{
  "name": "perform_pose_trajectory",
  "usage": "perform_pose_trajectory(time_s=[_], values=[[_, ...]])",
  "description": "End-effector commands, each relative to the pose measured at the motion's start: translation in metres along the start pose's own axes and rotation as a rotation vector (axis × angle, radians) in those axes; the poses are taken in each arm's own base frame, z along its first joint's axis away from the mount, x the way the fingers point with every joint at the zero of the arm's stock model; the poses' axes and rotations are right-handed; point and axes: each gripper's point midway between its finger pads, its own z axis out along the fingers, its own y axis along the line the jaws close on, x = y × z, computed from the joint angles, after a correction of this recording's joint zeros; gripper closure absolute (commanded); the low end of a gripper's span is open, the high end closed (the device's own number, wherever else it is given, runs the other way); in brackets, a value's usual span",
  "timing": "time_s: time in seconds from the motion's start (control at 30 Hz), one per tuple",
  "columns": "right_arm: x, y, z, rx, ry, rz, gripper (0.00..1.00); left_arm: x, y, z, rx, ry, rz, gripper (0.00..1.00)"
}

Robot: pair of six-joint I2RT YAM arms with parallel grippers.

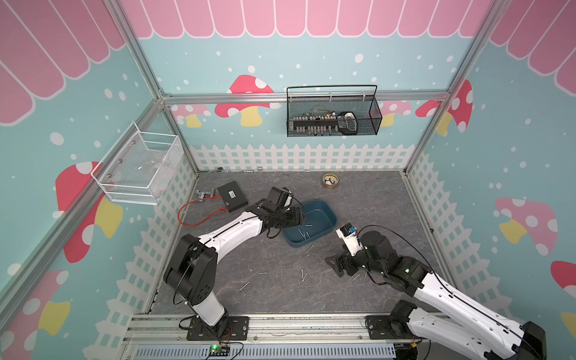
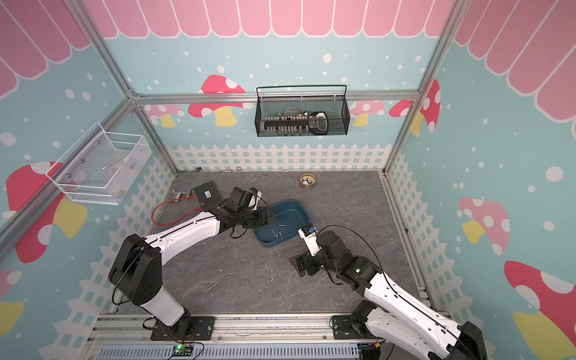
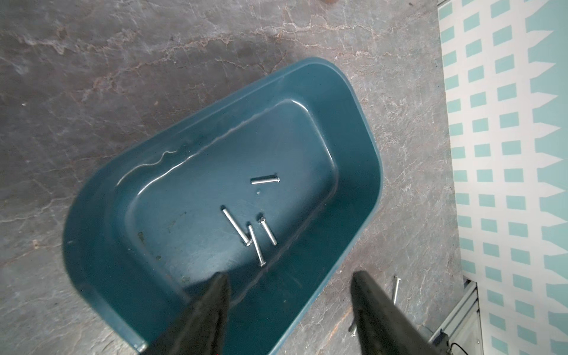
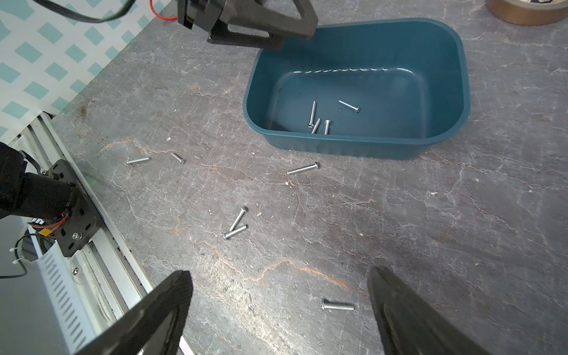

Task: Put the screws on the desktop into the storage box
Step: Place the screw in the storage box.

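The teal storage box [image 1: 324,215] [image 2: 296,212] sits mid-desktop [image 1: 374,212] with several silvery screws [image 3: 265,179] on its floor [image 4: 349,106]. More screws lie loose on the stone surface in front of it [image 1: 309,248] [image 4: 302,168] [image 4: 238,218] [image 4: 138,160]. My left gripper [image 1: 300,215] [image 3: 290,276] hangs open and empty over the box's near-left rim [image 3: 362,123]. My right gripper [image 1: 335,266] [image 4: 280,273] is open low over the desktop. One screw [image 4: 338,306] lies between its fingers, nearer one of them.
A flat black box with a white label [image 1: 232,196] and a red cable [image 1: 193,215] lie at the back left. A tape roll [image 1: 330,180] sits at the back right. A black mesh basket [image 1: 333,115] and a white one [image 1: 140,168] hang on the walls.
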Motion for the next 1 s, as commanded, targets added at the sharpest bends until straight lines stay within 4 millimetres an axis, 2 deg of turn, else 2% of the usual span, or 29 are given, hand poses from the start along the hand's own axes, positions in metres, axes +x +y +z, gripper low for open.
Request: perform_pose_trajectory(time_s=[0.0,0.1,0.2,0.43,0.67,0.73,0.97], values=[[0.009,0.003,0.006,-0.014,0.025,-0.018,0.05,-0.01,-0.008,-0.02,0.049,-0.037,0.026,0.16],[0.011,0.007,0.009,-0.03,0.036,-0.027,0.05,-0.01,-0.003,-0.032,0.048,-0.053,0.028,0.06],[0.015,0.017,0.014,-0.058,0.059,-0.06,0.05,-0.005,0.001,-0.045,0.042,-0.058,0.042,0.01],[0.017,0.029,0.031,-0.047,0.108,-0.154,0.04,0.012,0.013,-0.085,-0.011,-0.078,0.09,0.01],[0.005,0.056,0.05,-0.085,0.137,-0.283,0.06,0.026,0.027,-0.131,-0.021,-0.16,0.108,0.01],[0.003,0.063,0.058,-0.105,0.148,-0.312,0.06,0.027,0.037,-0.143,-0.025,-0.194,0.085,0.01],[-0.011,0.081,0.089,-0.116,0.176,-0.404,0.08,0.036,0.059,-0.16,-0.039,-0.243,0.072,0.01]])
